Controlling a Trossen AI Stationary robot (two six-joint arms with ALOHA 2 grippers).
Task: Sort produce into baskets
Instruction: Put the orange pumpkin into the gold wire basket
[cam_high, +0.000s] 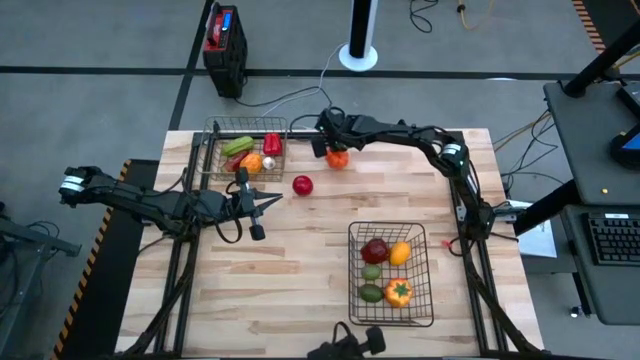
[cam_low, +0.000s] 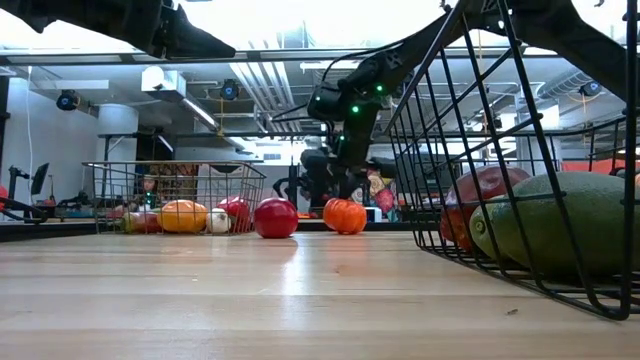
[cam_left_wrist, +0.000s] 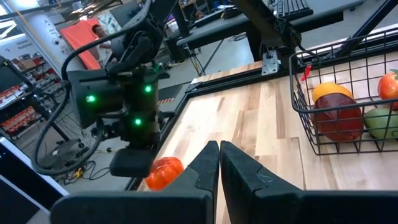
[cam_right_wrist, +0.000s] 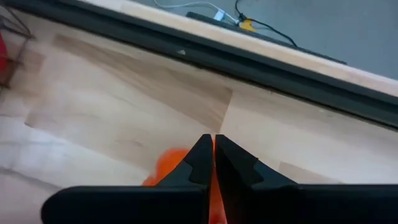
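Observation:
An orange produce piece (cam_high: 337, 158) sits on the table near the far edge, and a red piece (cam_high: 302, 185) lies loose nearer the middle. My right gripper (cam_high: 330, 149) is shut right over the orange piece (cam_right_wrist: 166, 165). My left gripper (cam_high: 272, 203) is shut and empty above the table left of centre, pointing at the red piece. The smaller basket (cam_high: 212, 150) at the far left holds green, red, orange and white pieces. The larger basket (cam_high: 352, 270) at the near right holds several pieces. My right gripper's shut fingers (cam_right_wrist: 199, 155) point down over the orange piece (cam_low: 345, 215), which rests on the table. I cannot tell whether they touch it, because the gripper itself hides the place.
A black box (cam_high: 225, 38) and a white post base (cam_high: 358, 55) stand on the floor beyond the far edge. Bare wood lies between the two baskets and along the near left of the table.

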